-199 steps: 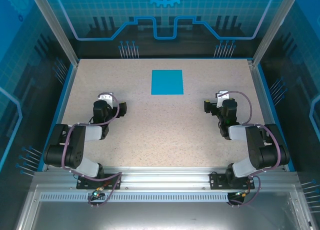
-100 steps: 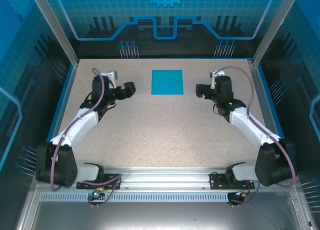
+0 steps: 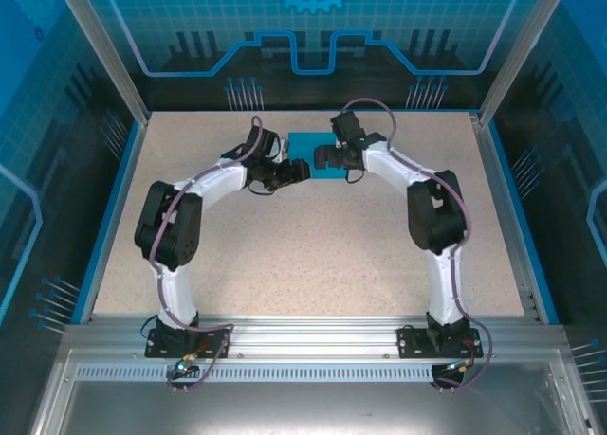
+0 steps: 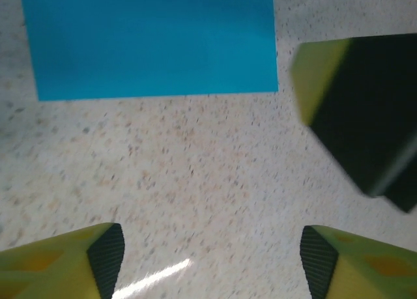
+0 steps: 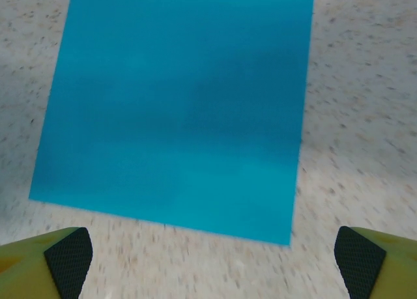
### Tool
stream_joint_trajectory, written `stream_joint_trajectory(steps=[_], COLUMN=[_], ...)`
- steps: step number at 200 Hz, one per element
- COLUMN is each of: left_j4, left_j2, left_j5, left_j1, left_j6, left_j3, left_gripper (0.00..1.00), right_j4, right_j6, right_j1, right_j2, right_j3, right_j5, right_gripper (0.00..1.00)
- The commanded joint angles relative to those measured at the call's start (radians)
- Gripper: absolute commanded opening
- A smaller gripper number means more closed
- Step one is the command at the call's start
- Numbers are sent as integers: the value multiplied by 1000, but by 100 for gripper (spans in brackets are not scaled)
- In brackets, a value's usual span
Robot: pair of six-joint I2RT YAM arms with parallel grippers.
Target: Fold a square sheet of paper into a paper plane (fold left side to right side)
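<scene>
We are at the approach that opens the first fold. The speckled counter [image 3: 313, 255] carries the square sheet of paper [image 5: 176, 103], flat and uncreased, at its far middle. The left gripper [image 4: 212, 256] hovers just short of one edge of the sheet, jaws apart with nothing between them. The right gripper [image 5: 214, 260] hangs over the sheet itself, jaws wide and likewise empty. Next, we judge, the left edge must be pinched, lifted and carried across to the right edge while the other gripper pins the sheet. We can read no brand, label or writing on sheet or counter.
</scene>
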Motion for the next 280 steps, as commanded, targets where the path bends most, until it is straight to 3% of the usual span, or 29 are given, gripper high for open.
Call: stream_joint_trajectory(steps=[1,47,86,158,227,280], left_j4=[-37,-124,-174,-158,2,-46], left_j2=[71,267,368,379,201,279], left_j5=[37,14,-16,-9,68,95], left_j1=[-1,2,22,47,105,117], left_j6=[-26,-25,-40,-42,-57,-59], left_j3=[106,350,464,426,232,313], left_gripper=[72,71,69,56,62,62], right_j4=[-123,-233,-268,-291,-155,-178], right_j6=[70,138,158,155,122,112], right_j1=[-14,-29,-33,-36,-71,-77], right_j2=[114,302,343,326,205,237], right_j3=[157,381,436,408,275,341], right_j5=[-20,-2,17,8,-97,-91], right_gripper=[99,99,100,99,99,99])
